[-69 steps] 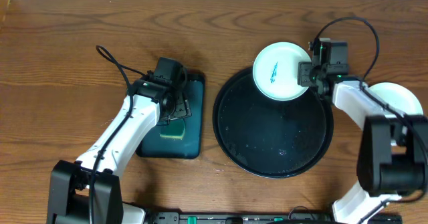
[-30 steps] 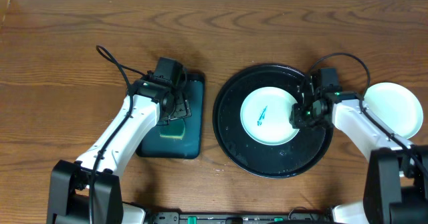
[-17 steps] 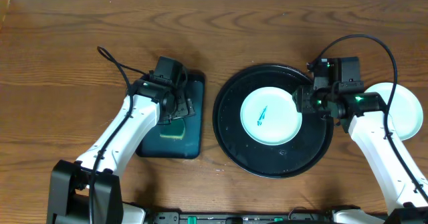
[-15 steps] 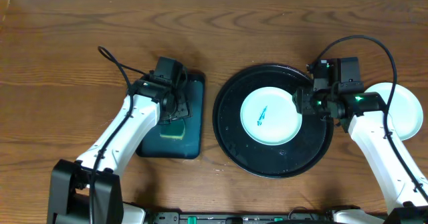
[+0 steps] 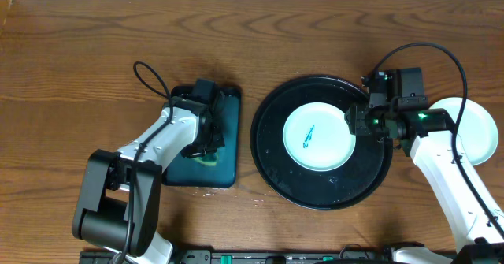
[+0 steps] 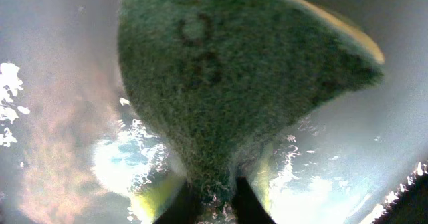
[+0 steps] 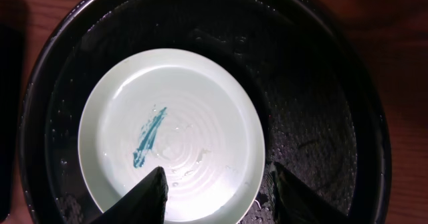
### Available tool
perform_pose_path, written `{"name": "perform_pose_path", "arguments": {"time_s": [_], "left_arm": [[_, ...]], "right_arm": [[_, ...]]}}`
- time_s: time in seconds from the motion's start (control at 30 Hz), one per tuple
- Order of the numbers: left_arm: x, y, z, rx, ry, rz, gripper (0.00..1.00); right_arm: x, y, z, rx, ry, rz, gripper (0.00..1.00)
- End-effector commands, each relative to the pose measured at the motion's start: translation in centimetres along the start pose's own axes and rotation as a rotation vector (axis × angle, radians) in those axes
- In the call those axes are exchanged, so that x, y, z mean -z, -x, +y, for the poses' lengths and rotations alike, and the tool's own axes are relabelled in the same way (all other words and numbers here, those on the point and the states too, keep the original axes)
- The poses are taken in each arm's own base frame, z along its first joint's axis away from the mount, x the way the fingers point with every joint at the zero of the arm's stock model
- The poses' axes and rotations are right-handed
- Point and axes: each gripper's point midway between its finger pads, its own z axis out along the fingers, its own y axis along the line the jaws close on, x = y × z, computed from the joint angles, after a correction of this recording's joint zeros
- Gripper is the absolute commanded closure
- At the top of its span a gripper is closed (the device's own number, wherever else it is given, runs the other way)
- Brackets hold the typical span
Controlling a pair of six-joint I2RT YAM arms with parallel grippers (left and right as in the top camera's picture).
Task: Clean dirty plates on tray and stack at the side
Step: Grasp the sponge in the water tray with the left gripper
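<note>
Right gripper (image 7: 224, 198): jaws part open, nothing held, fingertips either side of the near rim of the mint-white plate (image 7: 170, 134); contact cannot be told. Blue smear (image 7: 148, 138) at the plate's centre. The plate lies flat, roughly centred, in the wet black tray (image 7: 321, 117). Left gripper (image 6: 212, 198) is pinched tight on a green sponge (image 6: 227, 83), over the teal tray (image 5: 228, 150). Second pale plate (image 5: 480, 130) sits on the table (image 5: 79, 59), right of the black tray.

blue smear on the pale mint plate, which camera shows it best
Right wrist: the blue smear on the pale mint round plastic plate is close and sharp. Overhead shows only a tiny streak. Left wrist shows just a green scouring sponge.
</note>
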Motion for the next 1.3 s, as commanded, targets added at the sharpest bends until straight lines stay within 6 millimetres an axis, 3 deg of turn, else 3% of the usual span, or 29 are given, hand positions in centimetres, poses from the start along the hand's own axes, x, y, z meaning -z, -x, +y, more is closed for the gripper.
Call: {"name": "perform_pose_path", "arguments": {"time_s": [0.0, 0.1, 0.13, 0.23, 0.27, 0.33, 0.5, 0.6, 0.77, 0.83, 0.9, 1.07, 1.27], "left_arm": [[-2.0, -2.1, 1.2, 0.017, 0.043, 0.097, 0.92], [-0.2, -1.4, 1.0, 0.0, 0.035, 0.087, 0.88], [0.6, -1.0, 0.9, -0.012, 0.029, 0.078, 0.62], [2.9, 0.3, 0.5, -0.028, 0.003, 0.031, 0.28], [3.5, 0.7, 0.3, -0.032, -0.008, 0.01, 0.23], [4.3, 1.2, 0.2, -0.034, -0.022, -0.024, 0.22], [3.2, 2.1, 1.5, -0.032, 0.053, -0.084, 0.24], [1.1, 2.0, 1.7, -0.032, 0.059, -0.086, 0.34], [-2.4, 1.0, 1.3, -0.034, 0.033, -0.032, 0.67], [-3.0, 0.8, 1.3, -0.035, 0.038, -0.013, 0.91], [-3.0, 0.8, 1.3, -0.035, 0.038, -0.014, 0.92], [-0.4, 2.0, 0.6, -0.035, 0.029, -0.03, 0.92], [6.7, 4.3, -1.3, -0.087, -0.032, -0.082, 0.93]], "right_arm": [[0.2, 0.3, 0.4, -0.011, 0.012, -0.008, 0.53], [0.2, 0.3, 0.4, -0.011, 0.012, -0.007, 0.53], [0.2, 0.3, 0.4, -0.012, 0.012, -0.006, 0.54], [0.2, 0.3, 0.4, -0.012, 0.012, -0.006, 0.54], [0.2, 0.3, 0.4, -0.012, 0.012, -0.005, 0.54], [0.2, 0.2, 0.4, -0.011, 0.012, -0.004, 0.54], [0.2, 0.3, 0.4, -0.012, 0.012, -0.005, 0.54], [0.2, 0.3, 0.4, -0.012, 0.012, -0.005, 0.54], [0.2, 0.3, 0.4, -0.012, 0.012, -0.005, 0.54], [0.2, 0.3, 0.4, -0.012, 0.012, -0.005, 0.54], [0.2, 0.3, 0.4, -0.011, 0.011, -0.005, 0.54], [0.1, 0.2, 0.0, -0.012, -0.006, -0.004, 0.56], [-1.6, -0.7, -1.7, -0.033, -0.08, 0.053, 0.64]]}}
